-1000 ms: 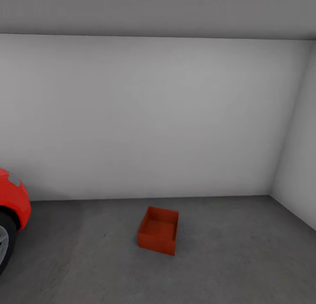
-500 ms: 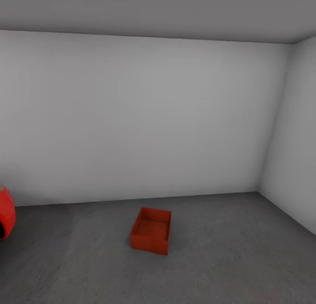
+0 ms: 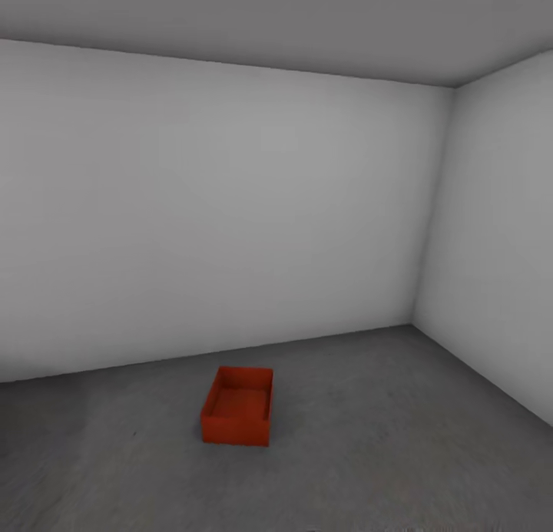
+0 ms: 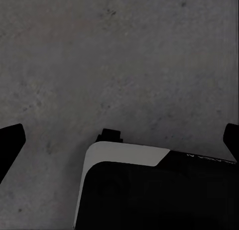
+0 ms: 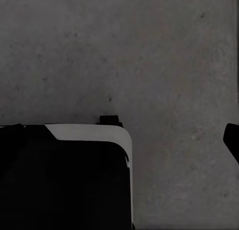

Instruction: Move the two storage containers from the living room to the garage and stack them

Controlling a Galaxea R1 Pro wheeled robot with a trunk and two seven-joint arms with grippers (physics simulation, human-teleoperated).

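One of the storage containers (image 3: pixel 238 407), an open orange-red box, sits alone on the garage floor (image 3: pixel 369 440) a short way out from the grey back wall. It looks empty. In the left wrist view my left gripper (image 4: pixel 119 140) is open, its two dark fingertips (image 4: pixel 10 140) far apart at the frame's sides, with bare concrete between them. The right gripper (image 5: pixel 122 135) hangs over the same concrete, open and holding nothing; one fingertip (image 5: pixel 232 139) shows clearly, while the other blends into my dark base.
Grey walls meet in a corner (image 3: pixel 418 317) at the right of the head view. My black, white-edged base (image 4: pixel 124 158) lies under both wrists (image 5: pixel 89 133). Open concrete surrounds the container on all sides.
The head view has swung to the right: the red car slid out of the picture at the left and the right wall corner came further in. The container itself has not moved.
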